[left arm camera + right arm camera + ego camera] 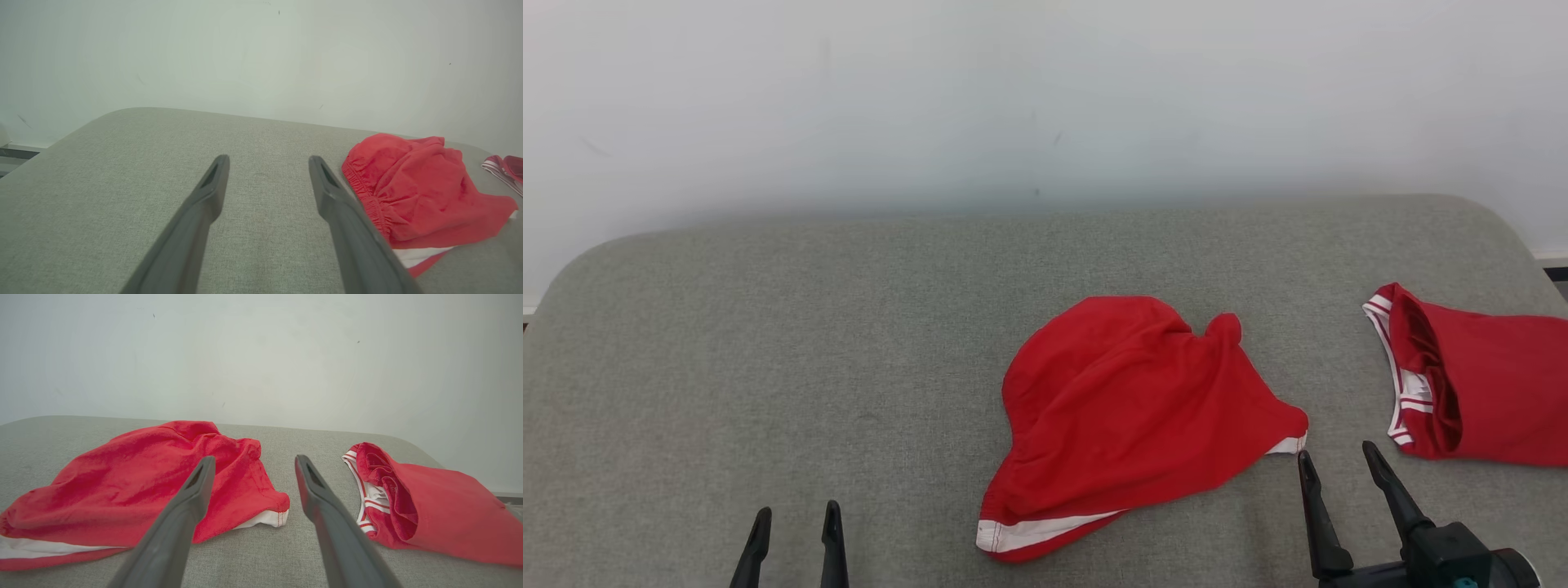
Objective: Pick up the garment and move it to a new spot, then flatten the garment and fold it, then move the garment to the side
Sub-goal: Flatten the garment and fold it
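Setting: pale wall [1045, 98] with a few small dark specks, behind a counter [768, 343] covered in grey woven cloth, far corners rounded

Item 1, garment [1127, 408]: lies on the counter right of centre, loose and rumpled, held by nothing. Thin red cloth, roughly fan-shaped from above, narrow at the far end and broad toward the robot. Gathered elastic edge along its left side, clearest in the left wrist view. White band along the near hem; white corner with red stitching at the near right tip

Item 2, right tool [1338, 451]: two long dark fingers spread wide, nothing between them. The garment's white-edged near right tip lies just beside the left fingertip; whether they touch cannot be told. In the right wrist view the left finger crosses in front of the red cloth, and the white tip shows in the gap between the fingers

Item 3, left tool [796, 510]: fingers likewise spread wide, gripping nothing, over bare grey cloth at the near left. Well apart from the garment, which lies off to its right

Item 4, second garment [1486, 384]: red, folded flat, on the counter's right side, apart from the first, beyond and to the right of the right tool; runs past the right edge of the head view. Its open end faces the garment, showing white bands with red stripes and a darker red inside
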Tool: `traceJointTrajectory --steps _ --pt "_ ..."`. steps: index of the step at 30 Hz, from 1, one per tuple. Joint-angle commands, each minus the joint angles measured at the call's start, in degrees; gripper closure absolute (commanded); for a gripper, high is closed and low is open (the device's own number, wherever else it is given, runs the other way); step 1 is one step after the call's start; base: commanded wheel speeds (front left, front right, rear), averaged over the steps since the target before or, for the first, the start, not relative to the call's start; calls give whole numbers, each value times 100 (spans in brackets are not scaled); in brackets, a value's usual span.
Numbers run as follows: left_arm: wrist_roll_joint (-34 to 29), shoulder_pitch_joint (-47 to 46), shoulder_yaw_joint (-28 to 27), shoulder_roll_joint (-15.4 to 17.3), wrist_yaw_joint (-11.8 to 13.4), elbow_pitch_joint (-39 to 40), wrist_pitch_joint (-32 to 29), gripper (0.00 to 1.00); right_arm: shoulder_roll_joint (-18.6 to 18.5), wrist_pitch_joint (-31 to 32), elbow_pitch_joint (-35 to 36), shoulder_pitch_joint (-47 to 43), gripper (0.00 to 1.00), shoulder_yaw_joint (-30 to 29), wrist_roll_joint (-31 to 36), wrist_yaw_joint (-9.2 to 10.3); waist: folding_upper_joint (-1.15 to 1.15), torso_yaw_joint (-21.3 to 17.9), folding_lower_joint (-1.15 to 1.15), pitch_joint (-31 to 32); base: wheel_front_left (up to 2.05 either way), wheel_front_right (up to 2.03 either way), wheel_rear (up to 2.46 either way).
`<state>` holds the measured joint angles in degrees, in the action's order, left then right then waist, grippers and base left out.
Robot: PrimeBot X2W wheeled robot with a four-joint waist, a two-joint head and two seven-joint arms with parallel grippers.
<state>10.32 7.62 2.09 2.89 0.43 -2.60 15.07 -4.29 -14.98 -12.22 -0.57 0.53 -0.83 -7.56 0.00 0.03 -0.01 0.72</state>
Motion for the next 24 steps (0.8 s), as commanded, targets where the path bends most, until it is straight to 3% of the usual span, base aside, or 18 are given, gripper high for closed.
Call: traceJointTrajectory --steps 1,11,19,24 --pt "-2 79 -8 0 1 -9 7 0 16 -22 34 -38 0 -6 34 15 0 -23 1 10 0 0 0" --pt "17 -303 207 -1 -191 -323 6 0 50 -24 168 -59 0 -60 51 15 0 -71 1 -59 0 0 0" --pt "88 -1500 965 24 -655 -1569 -559 0 84 -24 142 29 0 30 -6 15 0 -199 1 -164 0 0 0" --pt "371 -2276 1463 19 -774 -2275 -882 0 94 -25 180 126 0 67 -9 15 0 -371 1 -277 0 0 0"
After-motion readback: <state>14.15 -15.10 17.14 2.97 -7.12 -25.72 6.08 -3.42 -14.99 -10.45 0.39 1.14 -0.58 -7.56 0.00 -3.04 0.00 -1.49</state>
